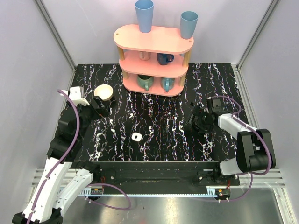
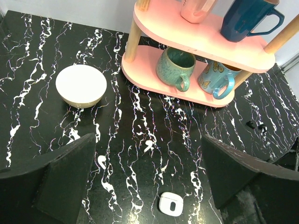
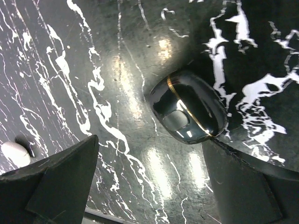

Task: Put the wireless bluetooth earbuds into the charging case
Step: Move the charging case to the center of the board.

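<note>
The small white charging case (image 1: pixel 136 136) with a dark centre spot lies on the black marbled table; it also shows in the left wrist view (image 2: pixel 171 204), low between my fingers. My left gripper (image 1: pixel 102 108) (image 2: pixel 148 149) is open and empty, above the table near the bowl. My right gripper (image 1: pixel 196 122) (image 3: pixel 150 144) is open, close over the table. A glossy black charging case with a gold line (image 3: pixel 189 112) lies just beyond its tips, nearer the right finger (image 3: pixel 243 182). Two small dark specks (image 2: pixel 256 125) lie at the far right; I cannot tell what they are.
A round cream bowl (image 1: pixel 103 92) (image 2: pixel 81 85) stands at the back left. A pink tiered shelf (image 1: pixel 154 70) holding mugs and two blue cups stands at the back centre. A small white object (image 3: pixel 14 154) lies at the left edge of the right wrist view.
</note>
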